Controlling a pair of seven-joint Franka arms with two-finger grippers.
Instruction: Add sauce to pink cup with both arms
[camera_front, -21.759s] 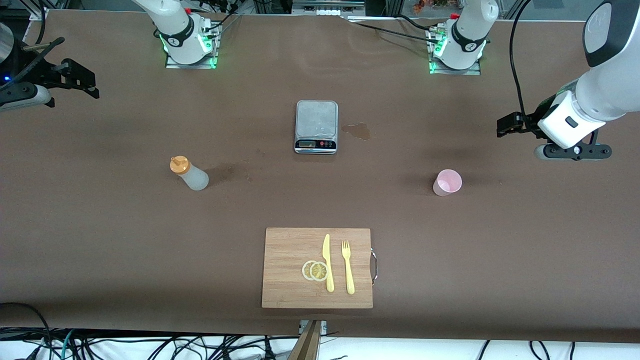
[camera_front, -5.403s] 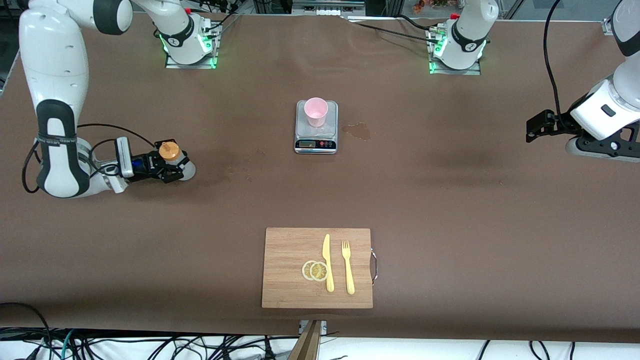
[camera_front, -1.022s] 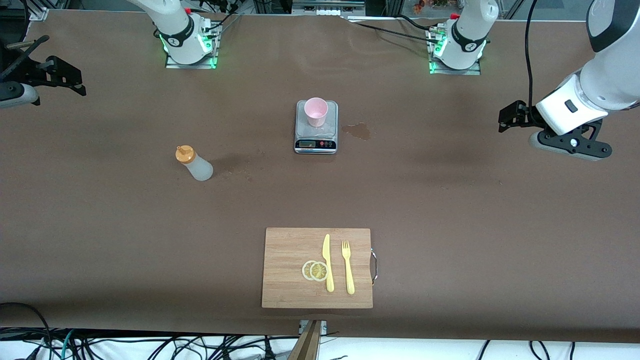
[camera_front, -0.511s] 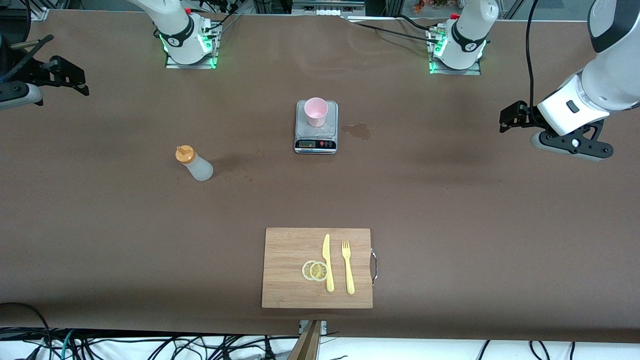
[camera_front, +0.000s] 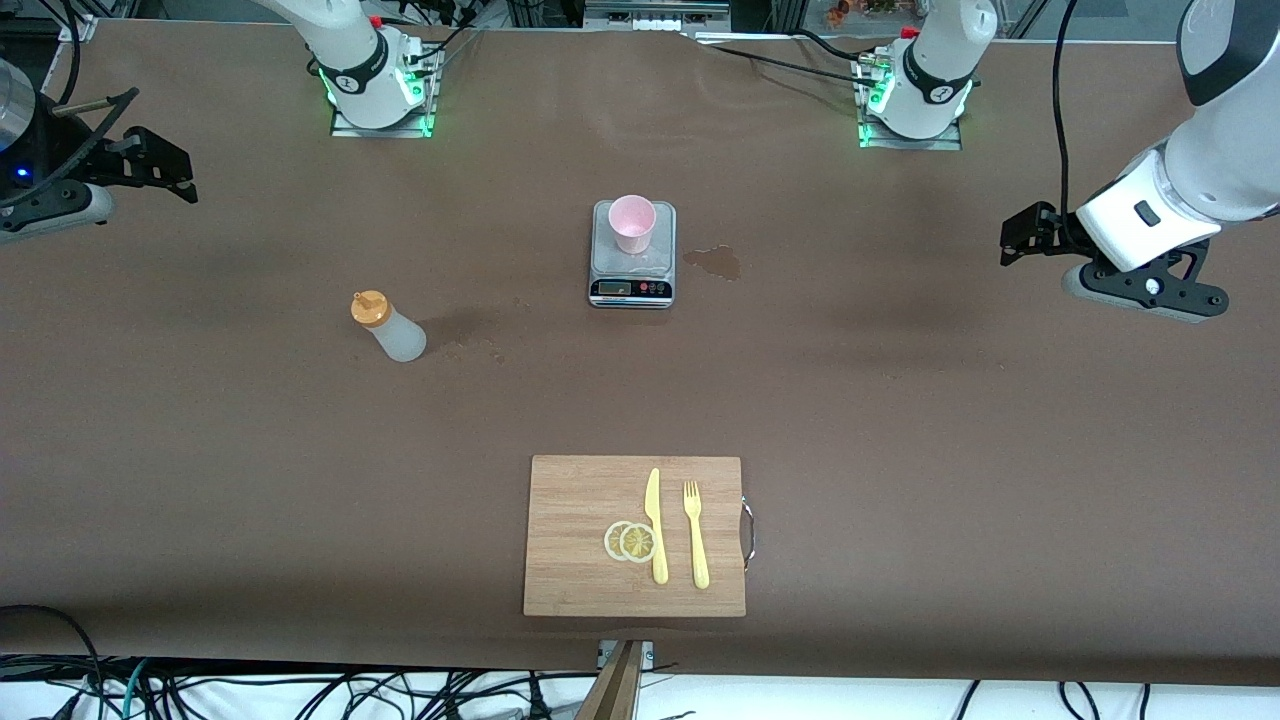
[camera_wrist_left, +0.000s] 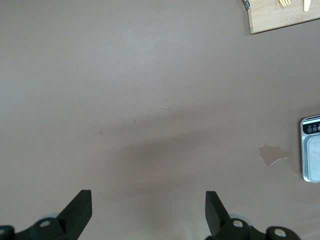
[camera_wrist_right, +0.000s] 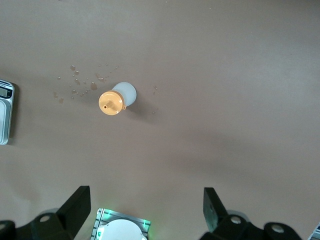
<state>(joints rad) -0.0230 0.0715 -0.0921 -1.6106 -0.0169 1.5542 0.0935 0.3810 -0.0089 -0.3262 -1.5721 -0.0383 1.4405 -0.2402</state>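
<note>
Your brown surface (camera_front: 900, 450) lies mostly bare, with wide open room at both ends. The wooden cutting board (camera_front: 580, 500) sits at the edge nearest the front camera. The scale (camera_front: 632, 285) is mid-surface, farther from that camera, and the pink cup (camera_front: 632, 222) stands upright on it, mouth up. The squeeze bottle (camera_front: 388, 328) stands on the surface toward the right arm's end, long axis vertical, orange nozzle up, spilled droplets (camera_wrist_right: 75, 82) beside it. Your left end effector (camera_front: 1025, 240) hangs over the left arm's end, fingers spread, empty. Your right end effector (camera_front: 160, 170) hangs over the right arm's end, also spread and empty.
</note>
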